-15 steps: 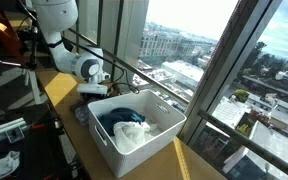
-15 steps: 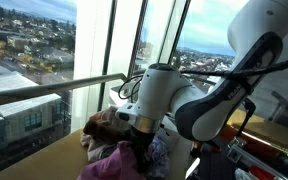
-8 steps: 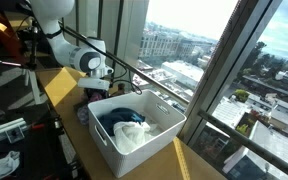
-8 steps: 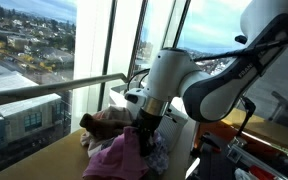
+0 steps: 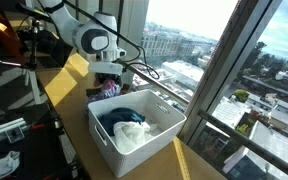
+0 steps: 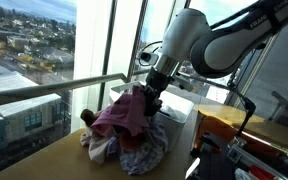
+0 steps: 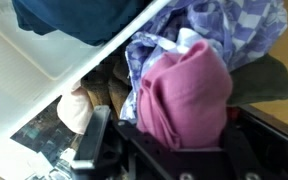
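My gripper [image 7: 180, 138] is shut on a pink cloth [image 7: 184, 95], which bulges out between the jaws in the wrist view. In an exterior view the pink cloth [image 6: 124, 113] hangs from the gripper [image 6: 150, 97], lifted above a heap of clothes [image 6: 134, 152] on the wooden counter. A purple-and-white checked cloth [image 7: 229, 28] lies under it in the heap. Right beside the heap stands a white bin [image 5: 134, 128] with dark blue and white clothes inside [image 5: 124, 125]. The gripper [image 5: 109, 82] hovers just behind the bin's far corner.
Large windows with a metal rail [image 6: 44, 90] run along the counter's far side. The bin's white rim [image 7: 64, 60] lies close to the gripper. Cables and equipment [image 5: 9, 125] crowd the counter's inner side. An orange object [image 6: 229, 130] sits near the heap.
The jaws have shut on the pink cloth. The arm has risen, pulling the cloth up out of the heap.
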Available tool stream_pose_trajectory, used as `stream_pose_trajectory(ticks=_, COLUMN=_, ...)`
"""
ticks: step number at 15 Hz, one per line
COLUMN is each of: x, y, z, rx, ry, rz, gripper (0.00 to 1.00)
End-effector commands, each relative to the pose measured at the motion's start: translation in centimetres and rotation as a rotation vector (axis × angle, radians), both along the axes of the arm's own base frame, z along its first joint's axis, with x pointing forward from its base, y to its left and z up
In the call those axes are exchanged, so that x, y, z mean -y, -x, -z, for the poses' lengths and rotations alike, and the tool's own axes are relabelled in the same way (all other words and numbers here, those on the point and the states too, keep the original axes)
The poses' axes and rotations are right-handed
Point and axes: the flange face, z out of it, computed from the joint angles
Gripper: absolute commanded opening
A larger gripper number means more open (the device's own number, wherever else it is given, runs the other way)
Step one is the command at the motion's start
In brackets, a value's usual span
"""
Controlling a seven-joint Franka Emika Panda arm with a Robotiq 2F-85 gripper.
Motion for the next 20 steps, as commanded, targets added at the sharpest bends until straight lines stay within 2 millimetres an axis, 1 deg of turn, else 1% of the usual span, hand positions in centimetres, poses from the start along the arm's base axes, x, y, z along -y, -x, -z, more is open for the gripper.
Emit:
stream_pose_trajectory(ticks=1, x=0.8, y=-0.1, z=-4.7, rx=0.036, ry=-0.015, rz=-0.014, gripper=0.0)
stream_pose_trajectory(ticks=7, x=1.7, y=-0.4, z=-8.3, rx=0.079, ry=-0.026, rz=-0.022, gripper=0.0)
stream_pose_trajectory(ticks=8, x=1.8, y=-0.3, z=-9.3, rx=0.086, ry=-0.037, rz=-0.021, gripper=0.0)
stream_pose_trajectory(ticks=9, x=1.7, y=0.1, z=-10.8, rx=0.1, ry=-0.058, rz=-0.027, gripper=0.0)
stream_pose_trajectory(ticks=11, x=1.7, y=1.1, z=-14.5, rx=0.136, ry=-0.099, rz=-0.038, gripper=0.0)
stream_pose_trajectory(ticks=14, x=3.1, y=2.1, z=-20.8, rx=0.192, ry=-0.165, rz=-0.039, gripper=0.0)
stream_pose_trajectory(ticks=16, x=5.0, y=2.8, z=-25.3, rx=0.232, ry=-0.198, rz=-0.032, gripper=0.0)
stream_pose_trajectory(ticks=17, x=6.4, y=2.8, z=-27.2, rx=0.252, ry=-0.202, rz=-0.018, gripper=0.0)
stream_pose_trajectory(ticks=19, x=9.1, y=2.7, z=-29.8, rx=0.279, ry=-0.204, rz=0.011, gripper=0.0)
stream_pose_trajectory(ticks=20, x=10.6, y=2.5, z=-30.6, rx=0.294, ry=-0.201, rz=0.03, gripper=0.0)
